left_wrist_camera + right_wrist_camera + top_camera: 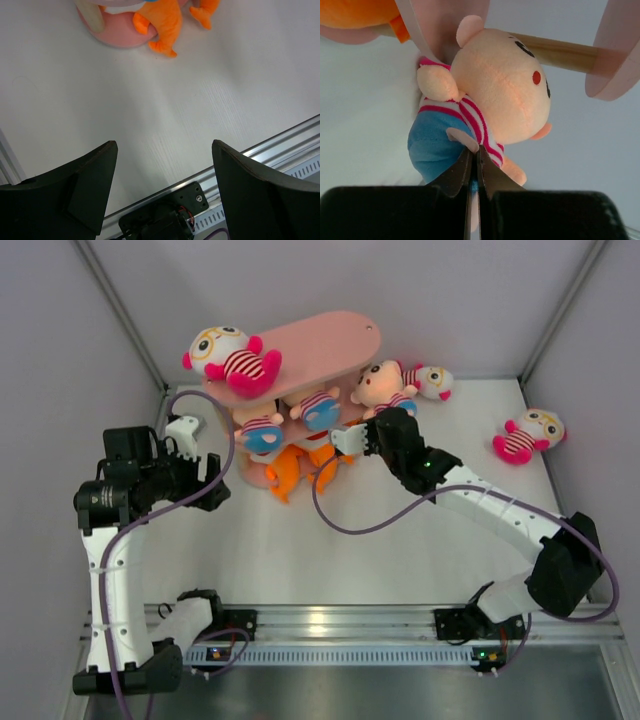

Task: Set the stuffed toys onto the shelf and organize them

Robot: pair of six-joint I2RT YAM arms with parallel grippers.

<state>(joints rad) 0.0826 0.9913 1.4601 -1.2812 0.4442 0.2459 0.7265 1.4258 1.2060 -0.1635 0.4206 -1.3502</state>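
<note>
I am watching the white table (400,560) carrying the pink shelf (310,345) at its far left. 1 white-headed doll (528,434) is lying alone toward the far right, well apart from the shelf. A second white-headed doll (432,381) is lying beside a peach doll (383,386) by the shelf's right end. Orange fish (162,20) are spilling off the bottom board onto the table.

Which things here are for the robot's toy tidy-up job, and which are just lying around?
For the job:
pink shelf
goggled doll on its top board
peach doll, pinched in the right gripper
orange fish at the shelf's bottom
second goggled doll, on the table far right

Just lying about:
purple cable
metal rail at the near edge
</note>
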